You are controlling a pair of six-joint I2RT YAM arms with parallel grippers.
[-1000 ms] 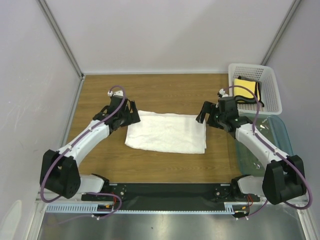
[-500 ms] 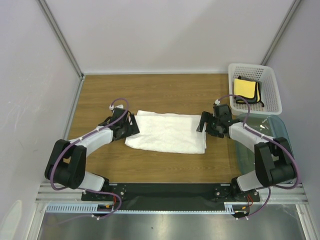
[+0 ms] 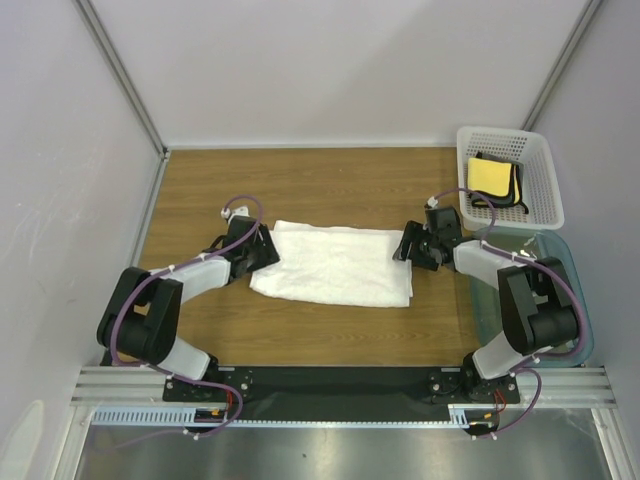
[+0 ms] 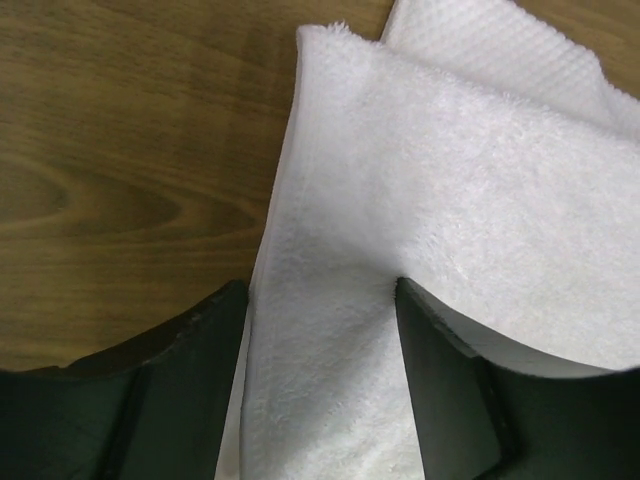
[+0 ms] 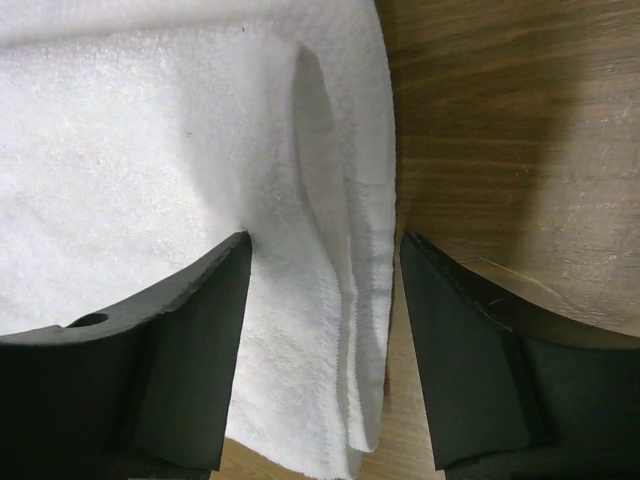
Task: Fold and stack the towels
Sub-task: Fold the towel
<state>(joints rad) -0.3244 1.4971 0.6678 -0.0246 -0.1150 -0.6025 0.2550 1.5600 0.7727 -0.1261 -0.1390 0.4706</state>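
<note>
Astride opposite ends of the large folded white terry-cloth towel [image 3: 335, 265], jaws part-open, nothing pinched: left gripper [image 4: 320, 290], right gripper [image 5: 325, 242].

White towel [image 3: 333, 263], yellow towel [image 3: 488, 176] edged dark, white perforated basket [image 3: 546, 180], brown wood-grain table [image 3: 320, 185], clear teal-tinted bin [image 3: 562, 262]

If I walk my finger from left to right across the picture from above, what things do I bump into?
Left gripper, jaws open → white towel → right gripper, jaws open → white basket.
</note>
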